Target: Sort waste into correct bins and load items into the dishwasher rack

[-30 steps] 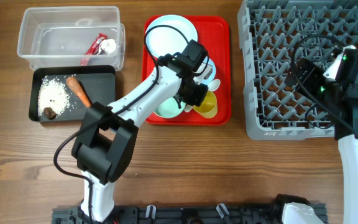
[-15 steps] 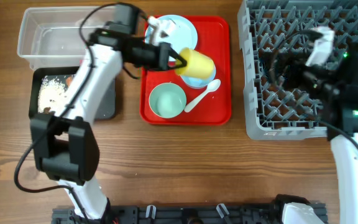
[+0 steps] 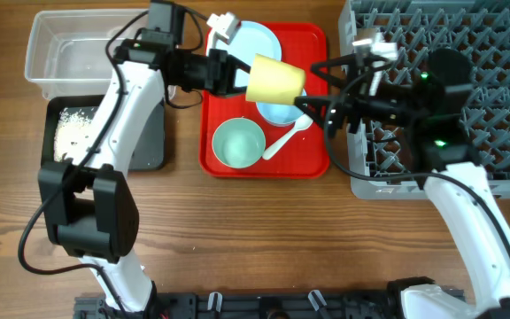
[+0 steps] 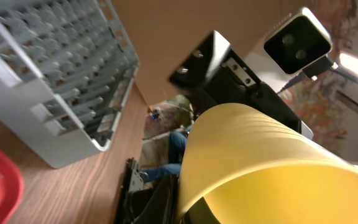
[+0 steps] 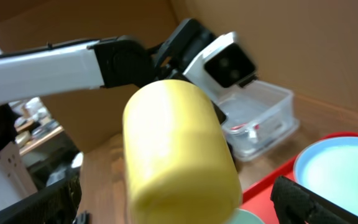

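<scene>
- A brown wooden table [image 3: 237, 239] carries everything. A flat red tray [image 3: 319, 161] lies on it, and a large grey plastic rack [image 3: 503, 53] sits behind the right gripper [image 3: 324, 91].
- The left gripper [image 3: 242, 80] is clenched on the small yellow cup [image 3: 275, 80]. It holds the cup on its side in the air above the tray, with the closed end seemingly facing the right gripper.
- The right gripper's jaws stand wide apart and empty. The cup is just ahead of them, and I cannot see any contact.
- This looks like a handover. The right jaws should straddle the cup's body squarely and close firmly before the left lets go, or the cup may drop onto the tray.
</scene>
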